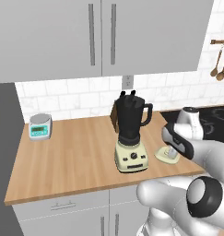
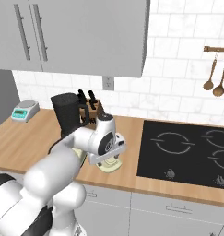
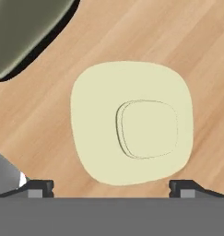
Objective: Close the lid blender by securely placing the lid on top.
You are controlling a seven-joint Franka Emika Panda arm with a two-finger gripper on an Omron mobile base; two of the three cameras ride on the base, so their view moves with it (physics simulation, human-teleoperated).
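You have the lid (image 3: 132,123) lying flat on the wooden counter (image 1: 72,152), knob up, just right of the blender (image 1: 131,133), whose jar stands upright and uncovered. Your gripper (image 3: 111,186) hangs directly above the lid, fingers spread wide, holding nothing.

Kitchen: cabinets (image 1: 99,37), hob (image 2: 187,147), tiled wall (image 2: 178,69).

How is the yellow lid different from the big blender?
The lid is low and flat, lying on the counter; the blender stands tall. The lid is all pale cream-yellow; the blender has a black jar on top. The lid is far smaller than the blender. Both rest on the same wooden counter, and the blender's base is cream too.
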